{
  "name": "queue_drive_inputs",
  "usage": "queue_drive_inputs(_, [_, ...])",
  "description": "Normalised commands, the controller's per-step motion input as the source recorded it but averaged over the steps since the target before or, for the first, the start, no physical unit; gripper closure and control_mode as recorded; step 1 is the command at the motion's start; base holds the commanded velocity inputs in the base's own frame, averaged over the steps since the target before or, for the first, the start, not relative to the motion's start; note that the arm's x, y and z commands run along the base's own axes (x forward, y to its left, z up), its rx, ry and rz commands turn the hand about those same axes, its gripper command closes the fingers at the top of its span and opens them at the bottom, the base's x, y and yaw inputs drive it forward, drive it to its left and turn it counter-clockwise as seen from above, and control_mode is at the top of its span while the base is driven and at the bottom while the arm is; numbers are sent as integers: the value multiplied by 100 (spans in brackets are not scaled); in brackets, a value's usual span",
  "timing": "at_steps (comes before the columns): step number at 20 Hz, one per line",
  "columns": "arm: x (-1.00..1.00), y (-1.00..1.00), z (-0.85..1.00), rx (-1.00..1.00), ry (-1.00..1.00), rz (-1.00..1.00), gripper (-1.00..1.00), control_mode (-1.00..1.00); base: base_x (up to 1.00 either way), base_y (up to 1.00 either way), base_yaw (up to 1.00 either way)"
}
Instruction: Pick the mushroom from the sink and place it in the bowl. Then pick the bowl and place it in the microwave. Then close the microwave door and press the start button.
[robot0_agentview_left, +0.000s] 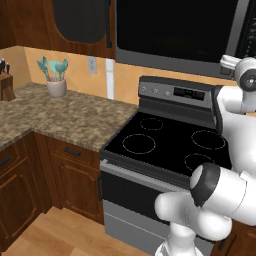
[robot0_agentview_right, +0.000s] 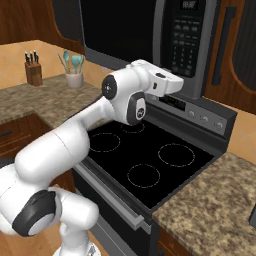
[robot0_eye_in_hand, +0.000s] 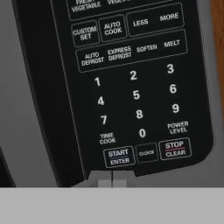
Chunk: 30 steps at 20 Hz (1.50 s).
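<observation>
Microwave (robot0_agentview_right: 150, 35) hangs above the stove (robot0_agentview_right: 145, 160), door (robot0_agentview_left: 175, 27) closed flush against the front. Bowl and mushroom can't be seen behind the dark glass; judged to be inside, since the door is shut. Gripper (robot0_eye_in_hand: 112, 180) up close to the control panel (robot0_eye_in_hand: 131, 87), jaws together with nothing between them, tips just below the START/ENTER key (robot0_eye_in_hand: 118, 156). Last step in hand: the start press. Risks: tips sit at the panel's lower edge, so a straight push may land on the frame below the key. CLOCK (robot0_eye_in_hand: 146, 153) sits right beside START, with STOP/CLEAR (robot0_eye_in_hand: 175, 148) beyond it; a sideways drift would hit the wrong key.
</observation>
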Motion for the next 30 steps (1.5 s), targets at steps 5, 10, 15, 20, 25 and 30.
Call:
queue_drive_inputs(5, [4,-18,0,0,-4,0,100,-100,0,0,0])
queue_drive_inputs(10, [8,-7,0,0,-1,0,100,-100,0,0,0])
queue_drive_inputs(15, [15,-7,0,0,0,0,100,-100,0,0,0])
queue_drive_inputs(20, [19,-4,0,0,0,0,100,-100,0,0,0])
queue_drive_inputs(25, [34,-11,0,0,0,0,100,-100,0,0,0])
queue_drive_inputs(30, [94,-17,-22,0,7,0,100,-100,0,0,0])
